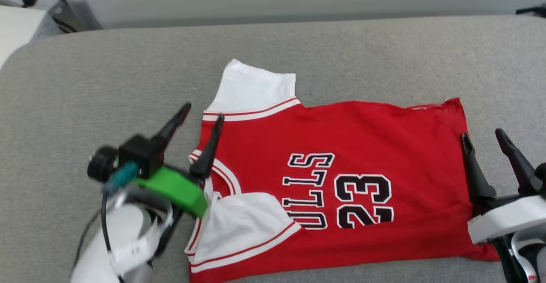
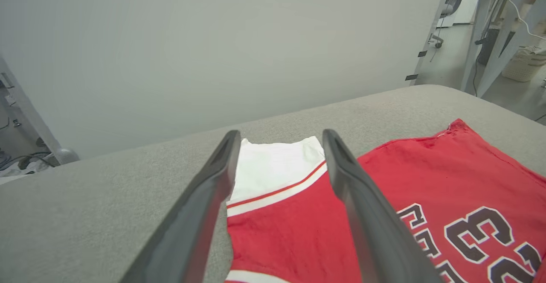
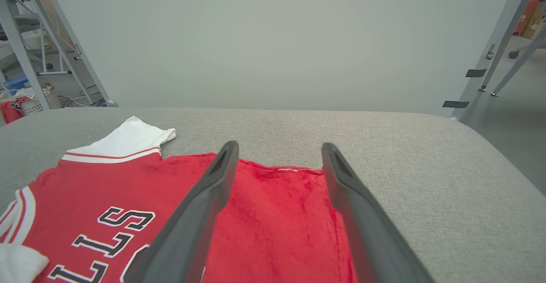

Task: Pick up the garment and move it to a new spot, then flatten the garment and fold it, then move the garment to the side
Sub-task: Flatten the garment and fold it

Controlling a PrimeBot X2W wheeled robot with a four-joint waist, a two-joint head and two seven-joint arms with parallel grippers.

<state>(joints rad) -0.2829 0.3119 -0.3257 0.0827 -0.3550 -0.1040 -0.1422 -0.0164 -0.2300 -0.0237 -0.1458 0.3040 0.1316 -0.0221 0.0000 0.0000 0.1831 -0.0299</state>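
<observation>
A: How is the fold best handled, taken from the left end?

B: The garment (image 1: pixel 362 133) is judged to be flattened and partly folded. The near sleeve (image 1: pixel 243 219) is turned in over the chest, while the far sleeve (image 1: pixel 251 88) is spread out on the grey padded surface (image 1: pixel 106 74). At the left, a pinch is best taken low at the shoulder, with the cloth caught cleanly and the collar (image 1: pixel 224 176) not dragged out of line.

A: And toward the right?

B: The hem (image 1: pixel 452 116) is best gripped at a matching point, so that both ends are lifted and carried over together. If one end is led ahead, the lettered front is likely to be skewed and creased.

A: Where is the garment placed relative to the grippers?

B: It is laid lengthwise between them, collar to the left and hem to the right. The left gripper (image 1: pixel 203 112) is held wide apart with nothing between its fingers. It is poised over the shoulder beside the collar, and in its wrist view the far sleeve's striped band is framed between the two fingers. Contact with the cloth has not been made there. The right gripper (image 1: pixel 482 135) is likewise spread wide and empty. It is set at the hem's edge — one finger is seen over red cloth, the other over bare grey surface just beside it. In its wrist view the hem's far corner is seen between the fingers.
</observation>
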